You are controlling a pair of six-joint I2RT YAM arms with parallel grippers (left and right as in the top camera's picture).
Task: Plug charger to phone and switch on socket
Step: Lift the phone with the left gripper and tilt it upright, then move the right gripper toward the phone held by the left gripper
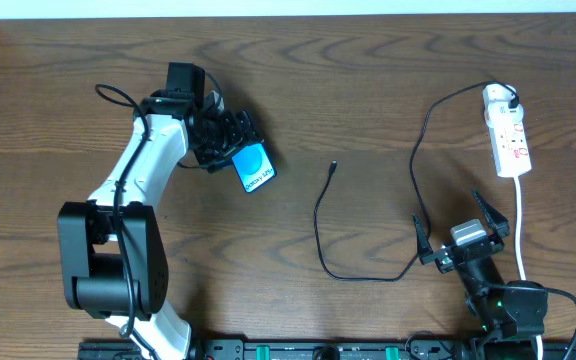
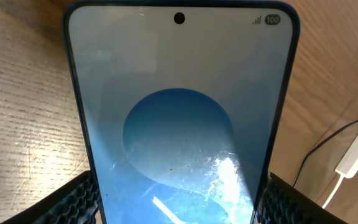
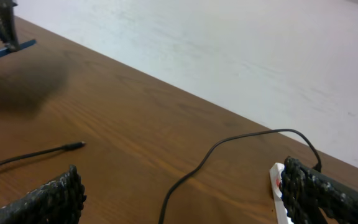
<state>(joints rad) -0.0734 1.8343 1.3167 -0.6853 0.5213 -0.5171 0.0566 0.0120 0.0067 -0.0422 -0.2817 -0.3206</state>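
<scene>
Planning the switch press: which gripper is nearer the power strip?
Right. The right gripper sits open just below the power strip in the overhead view. The left gripper, holding the phone, is far across the table.

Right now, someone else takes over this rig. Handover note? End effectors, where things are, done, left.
Left end effector: shut on the phone, screen up, apparently held above the table.
Right end effector: open, empty, front right, close to the cable.
Charger: cable loose on the table. The connector tip lies free mid-table, apart from the phone. The plug appears seated at the far end of the socket.
Done: phone grasped.
Left: connector into phone, then switch on socket. Switch state not readable from here.
</scene>
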